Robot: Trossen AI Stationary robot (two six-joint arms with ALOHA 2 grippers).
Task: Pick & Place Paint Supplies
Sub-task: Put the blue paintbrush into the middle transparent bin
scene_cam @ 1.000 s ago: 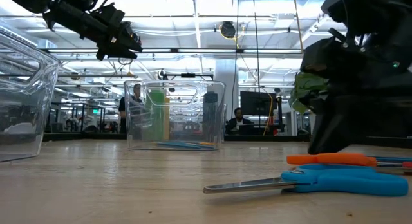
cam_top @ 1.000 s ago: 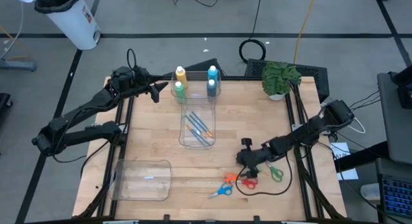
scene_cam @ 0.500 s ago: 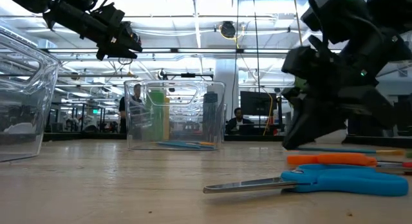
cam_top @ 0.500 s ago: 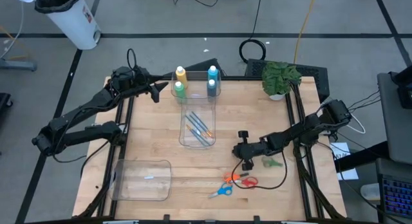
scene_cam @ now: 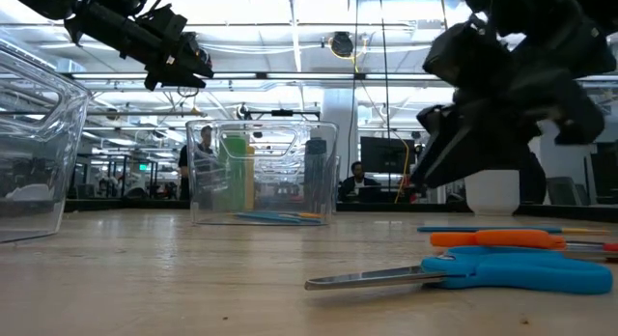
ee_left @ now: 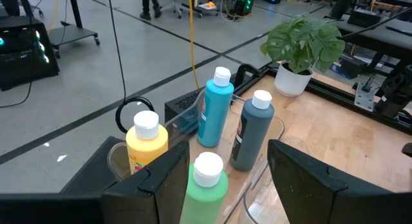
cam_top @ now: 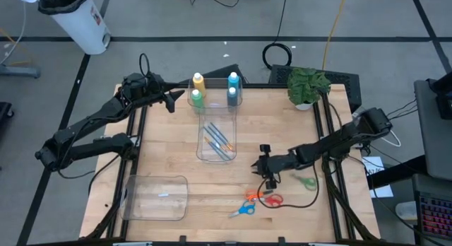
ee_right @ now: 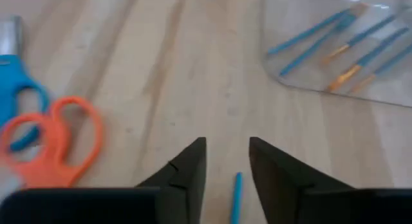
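Note:
Four white-capped paint bottles stand upright in a clear bin: yellow, green, light blue and grey-blue. Several blue and orange brushes lie flat in a second clear bin, nearer than the bottles' bin. One more blue brush lies on the table under my right gripper, which hovers open above the wood, right of the bin. My left gripper hangs open in the air just left of the bottles. The left wrist view shows them close ahead: the green one, the yellow one.
Four pairs of scissors lie near the table's near right: green, orange, red, blue. A deep clear bin sits at near left, and a potted plant at the far right corner. A black cable loops beside the scissors.
My right gripper has risen off the table beside the scissors and moved toward the far edge and slightly left, toward the clear bin. The blue brush stays lying on the table beneath it.

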